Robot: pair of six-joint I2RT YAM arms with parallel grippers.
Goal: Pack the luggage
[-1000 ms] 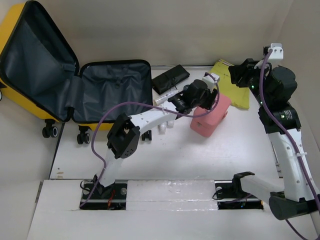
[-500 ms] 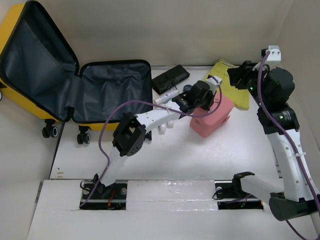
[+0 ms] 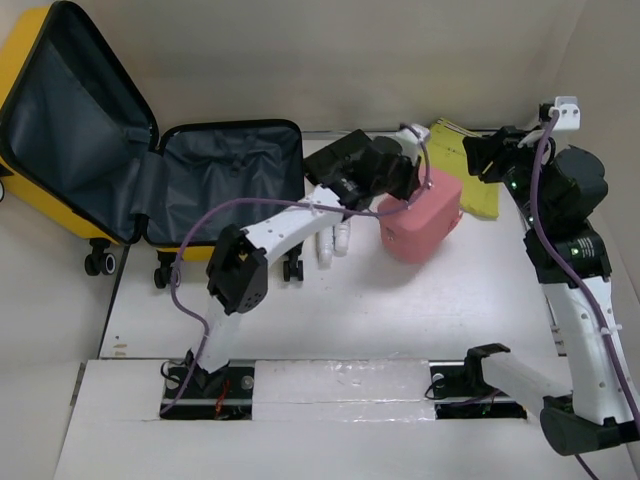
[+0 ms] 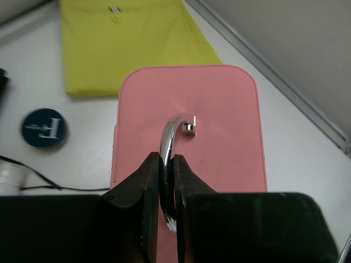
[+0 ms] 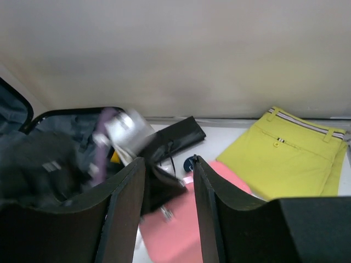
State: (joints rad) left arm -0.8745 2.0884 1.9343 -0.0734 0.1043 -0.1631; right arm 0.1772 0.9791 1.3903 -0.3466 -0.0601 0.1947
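The luggage (image 3: 22, 70), a yellow suitcase, lies open at the back left with its dark grey lining (image 3: 230, 180) showing. My left gripper (image 3: 405, 185) (image 4: 166, 159) is shut on the silver handle (image 4: 171, 134) of a small pink case (image 3: 430, 225) (image 4: 225, 137), right of the suitcase. The pink case (image 5: 181, 230) also shows below the right wrist. My right gripper (image 3: 485, 155) (image 5: 169, 161) hangs open at the back right with nothing between its fingers.
Folded yellow-green trousers (image 3: 472, 180) (image 4: 131, 44) (image 5: 290, 159) lie at the back right. A black pouch (image 3: 335, 155) (image 5: 178, 134) lies behind the left arm. A round blue tin (image 4: 45, 127) sits next to the case. Small white bottles (image 3: 332, 245) lie under the left arm.
My left gripper has shut on the pink case's handle and risen a little. The right arm has drifted slightly to the right.
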